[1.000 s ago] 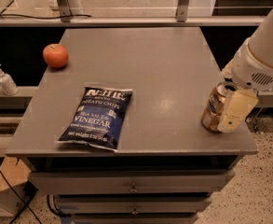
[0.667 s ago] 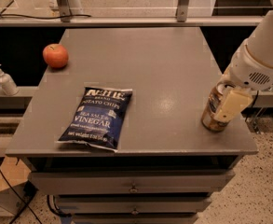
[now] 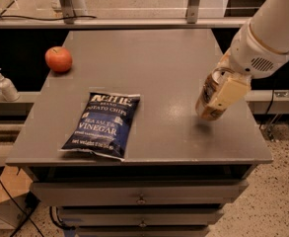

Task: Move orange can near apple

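The orange can (image 3: 208,97) is at the right side of the grey table (image 3: 159,63), tilted and lifted a little off the surface, with its silver top toward the arm. My gripper (image 3: 222,97) is shut on the can, one pale finger (image 3: 229,94) lying across its side. The apple (image 3: 58,59) sits near the table's far left edge, well apart from the can.
A dark blue chip bag (image 3: 104,123) lies flat at the front left of the table, between can and apple. A soap pump bottle (image 3: 5,85) stands on a ledge left of the table. Drawers (image 3: 141,197) run below the front edge.
The can has come up off the table in my gripper and tilted, and has shifted slightly left and away from the front right corner.
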Robot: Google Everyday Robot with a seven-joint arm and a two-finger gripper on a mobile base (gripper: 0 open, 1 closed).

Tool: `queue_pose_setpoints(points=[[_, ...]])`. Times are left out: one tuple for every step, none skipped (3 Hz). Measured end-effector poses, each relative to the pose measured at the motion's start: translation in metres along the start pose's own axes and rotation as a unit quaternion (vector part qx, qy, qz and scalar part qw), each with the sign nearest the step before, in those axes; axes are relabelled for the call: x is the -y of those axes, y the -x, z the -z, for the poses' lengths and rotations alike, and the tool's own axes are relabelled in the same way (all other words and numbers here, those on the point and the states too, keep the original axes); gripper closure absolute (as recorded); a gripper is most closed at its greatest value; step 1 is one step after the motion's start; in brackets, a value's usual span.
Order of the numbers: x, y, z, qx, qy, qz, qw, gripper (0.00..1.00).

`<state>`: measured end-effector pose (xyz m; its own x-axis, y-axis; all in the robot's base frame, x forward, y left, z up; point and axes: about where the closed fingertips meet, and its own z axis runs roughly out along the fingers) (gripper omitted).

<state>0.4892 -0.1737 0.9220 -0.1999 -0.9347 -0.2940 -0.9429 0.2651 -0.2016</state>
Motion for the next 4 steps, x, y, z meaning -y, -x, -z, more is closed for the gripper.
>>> queue_pose_setpoints(points=[[-0.001,0.001,-0.001,0.001,0.001,0.000,1.0000,1.00],[0.006,0.011,-0.003,0.022,0.004,0.001,0.9998,1.00],[0.020,0.058,-0.003,0.058,0.000,0.039,0.9976,1.00],[0.032,0.117,-0.005,0.092,-0.004,0.090,0.9917,1.00]])
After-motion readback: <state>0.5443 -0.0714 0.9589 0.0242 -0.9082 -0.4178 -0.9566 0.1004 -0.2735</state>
